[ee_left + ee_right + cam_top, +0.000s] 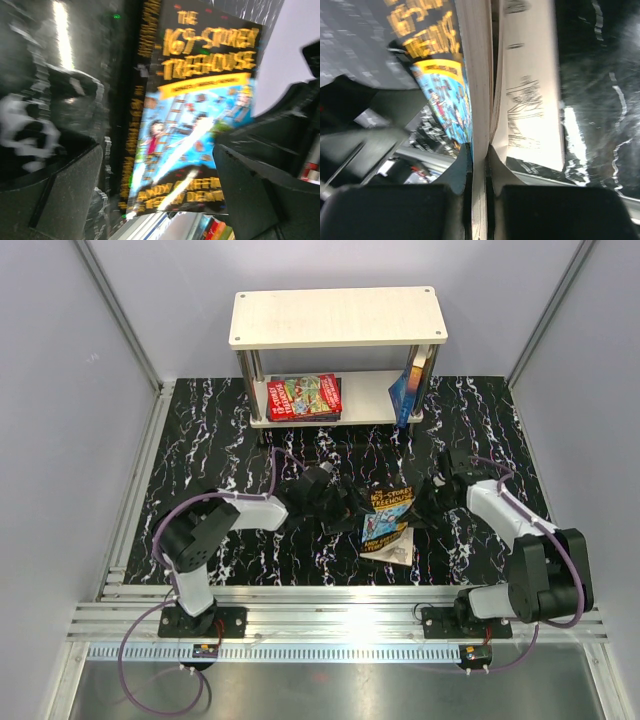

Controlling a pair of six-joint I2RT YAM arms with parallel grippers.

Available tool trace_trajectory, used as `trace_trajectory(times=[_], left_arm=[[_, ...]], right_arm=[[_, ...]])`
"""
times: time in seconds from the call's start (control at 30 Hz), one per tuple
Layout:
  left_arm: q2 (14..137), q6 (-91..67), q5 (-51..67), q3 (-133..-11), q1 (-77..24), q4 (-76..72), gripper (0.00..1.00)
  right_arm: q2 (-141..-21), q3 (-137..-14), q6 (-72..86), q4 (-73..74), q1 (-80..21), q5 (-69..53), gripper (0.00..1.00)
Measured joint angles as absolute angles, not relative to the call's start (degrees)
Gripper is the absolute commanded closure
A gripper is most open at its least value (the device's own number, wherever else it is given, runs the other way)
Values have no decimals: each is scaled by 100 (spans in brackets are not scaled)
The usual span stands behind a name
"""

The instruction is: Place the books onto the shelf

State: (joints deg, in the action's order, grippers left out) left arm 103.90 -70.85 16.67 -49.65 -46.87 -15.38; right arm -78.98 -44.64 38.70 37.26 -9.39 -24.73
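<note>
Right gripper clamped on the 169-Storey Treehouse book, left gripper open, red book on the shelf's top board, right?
No: the red book lies on the shelf's lower board, as the top external view shows. The right gripper is clamped on the 169-Storey Treehouse book; the left gripper is open.

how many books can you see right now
3: a red book lying flat on the shelf's lower board, a blue book leaning at its right end, and a dark book between the arms, pinched by the right pincer. Others may hide beneath or behind these.
</note>
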Motion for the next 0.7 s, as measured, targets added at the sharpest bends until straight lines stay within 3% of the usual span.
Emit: trace_trajectory(times=[0.23,0.5,0.63,0.67,0.7], left_arm=[[10326,-6923,2080,-4617,-4491,-2117,4],[11190,-7688,2727,-4574,-4512,-3979,10],[11730,-8447,2912,-4574,-4528,-5319,31],[11867,-8648,2950,-4574,-4532,-5666,46],[11998,-8844,2976,-4574,-4528,-5916,51]], right_arm=[[-7723,-5022,4012,3894,-950,-2700,100],[-7594,-4558,4458,3400,-947,-3269,100],[-7559,-4165,4622,3050,-950,-3610,100],[-7548,-4108,4637,2995,-950,-3629,100],[-7540,-4056,4648,2952,-943,-3647,100]])
